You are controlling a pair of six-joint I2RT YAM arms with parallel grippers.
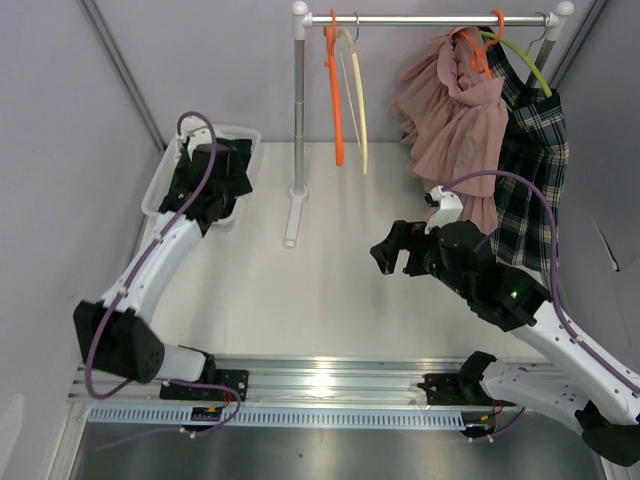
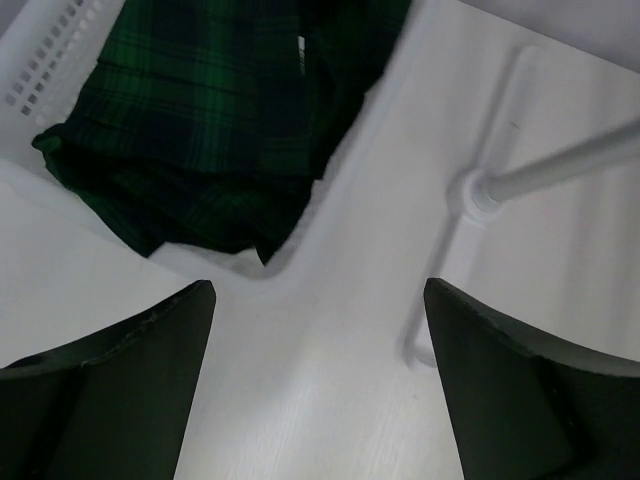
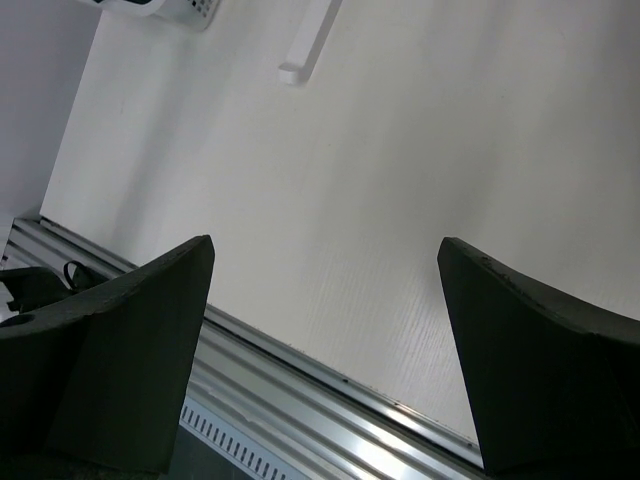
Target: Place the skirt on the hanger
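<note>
The dark green plaid fabric skirt [image 2: 200, 130] lay bunched in the white plastic basket [image 1: 157, 190], far left. The left gripper [image 2: 320, 300], poised by it, and the right gripper [image 3: 325, 260] gaped empty. Catching the rim might drag the basket.

White basket [image 1: 157, 188] far left on table [image 1: 330, 290], pink garment [image 1: 455, 120] hanging from rack [image 1: 299, 110]

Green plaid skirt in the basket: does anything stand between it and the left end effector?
Nothing visible does. The skirt lies uncovered in the white basket, and the left end effector hangs open just short of it. Only the basket's rim shows between them.
</note>
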